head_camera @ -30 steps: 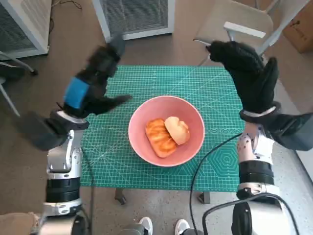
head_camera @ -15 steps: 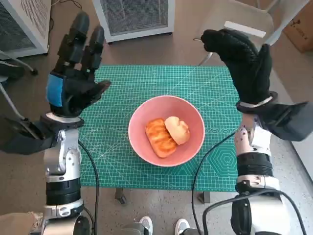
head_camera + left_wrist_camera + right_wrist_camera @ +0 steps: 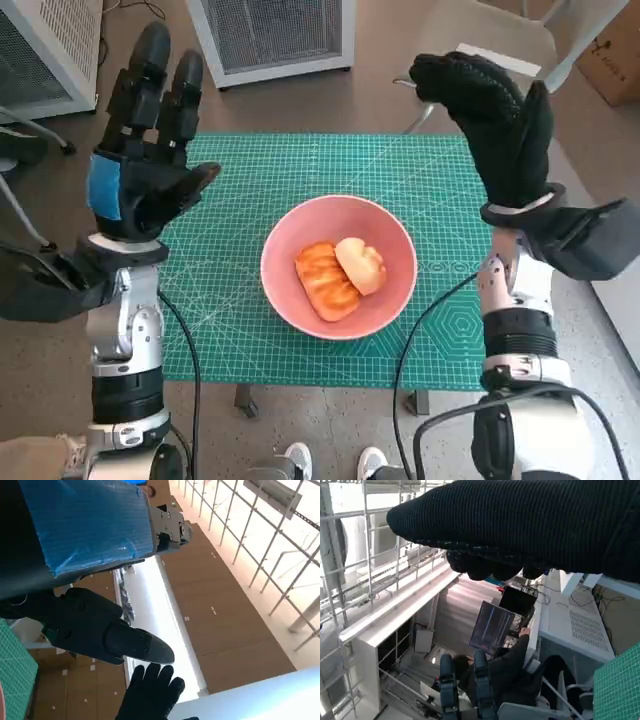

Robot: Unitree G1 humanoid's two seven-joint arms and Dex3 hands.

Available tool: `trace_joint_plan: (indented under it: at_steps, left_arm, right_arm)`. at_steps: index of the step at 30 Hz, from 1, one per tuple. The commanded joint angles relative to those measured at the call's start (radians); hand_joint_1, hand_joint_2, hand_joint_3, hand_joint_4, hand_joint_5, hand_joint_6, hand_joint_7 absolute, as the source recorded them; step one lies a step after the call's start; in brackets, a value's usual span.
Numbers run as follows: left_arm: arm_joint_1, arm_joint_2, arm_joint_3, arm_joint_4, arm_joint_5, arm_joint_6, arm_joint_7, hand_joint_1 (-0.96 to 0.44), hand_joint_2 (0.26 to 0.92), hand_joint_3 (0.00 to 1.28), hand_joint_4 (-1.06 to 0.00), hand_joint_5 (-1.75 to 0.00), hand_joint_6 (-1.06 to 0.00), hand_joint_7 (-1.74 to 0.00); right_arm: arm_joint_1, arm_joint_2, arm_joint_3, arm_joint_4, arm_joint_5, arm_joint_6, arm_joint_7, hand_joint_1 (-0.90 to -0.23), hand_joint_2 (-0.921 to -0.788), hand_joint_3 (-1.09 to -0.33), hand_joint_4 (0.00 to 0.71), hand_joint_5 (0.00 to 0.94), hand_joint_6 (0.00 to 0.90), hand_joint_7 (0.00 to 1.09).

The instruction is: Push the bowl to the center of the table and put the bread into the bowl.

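The pink bowl [image 3: 339, 267] is sitting near the middle of the green cutting mat [image 3: 250, 190] that covers the table, and two pieces of bread [image 3: 340, 276] are lying inside it, side by side and touching: a browner slice on the left, a paler roll on the right. Bowl and bread are unchanged over the last second. What is being changed is the arms: the left hand [image 3: 140, 165], a second ago blurred and low over the mat's left edge, is now being held raised and upright, fingers spread wide, holding nothing. The right hand [image 3: 500, 125] is likewise being kept lifted above the far right corner, fingers apart and empty. Both steps are judged complete, with the hands being withdrawn.
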Motion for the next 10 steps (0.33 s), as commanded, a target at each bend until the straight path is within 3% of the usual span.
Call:
trace_joint_plan:
  at_steps: [1,10]
  left_arm:
    - [-0.007,0.003,-0.006,0.002,0.003,-0.005,0.002,-0.51,0.920,0.06,-0.03,0.00,-0.05,-0.24]
    - [-0.019,0.003,-0.012,0.031,0.004,-0.012,-0.004,-0.51,0.920,0.05,-0.03,0.00,0.00,-0.35]
  right_arm:
    - [0.000,-0.006,0.005,0.003,-0.012,0.019,-0.019,-0.583,-0.921,-0.653,0.126,0.000,0.161,0.26]
    - [-0.003,-0.008,0.008,0.001,-0.014,0.019,-0.033,-0.587,-0.921,-0.651,0.126,0.001,0.161,0.27]
